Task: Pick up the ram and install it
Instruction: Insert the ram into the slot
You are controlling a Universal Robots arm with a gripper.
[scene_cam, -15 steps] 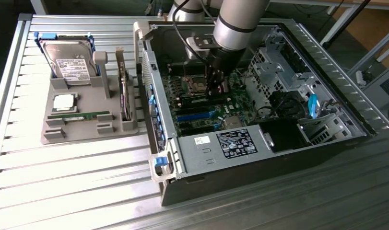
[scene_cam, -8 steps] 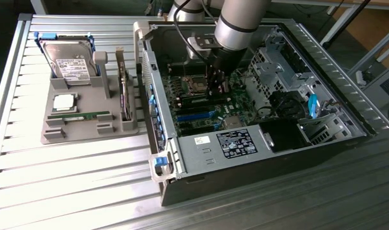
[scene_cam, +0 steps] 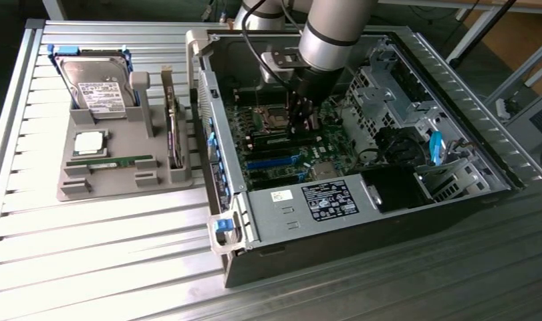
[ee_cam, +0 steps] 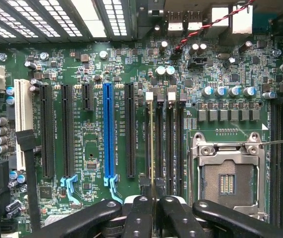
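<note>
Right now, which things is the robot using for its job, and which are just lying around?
Job: gripper, shut on the ram held edge-on; memory slots right by it.
Lying about: hard drive, CPU chip, second ram stick, expansion card, all on the grey tray.

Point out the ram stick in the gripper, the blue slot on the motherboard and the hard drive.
ram stick (ee_cam: 152,144), wrist view, on its thin top edge.
blue slot (ee_cam: 107,131), wrist view, middle of its length.
hard drive (scene_cam: 97,83), exterior view, on its labelled top face.
</note>
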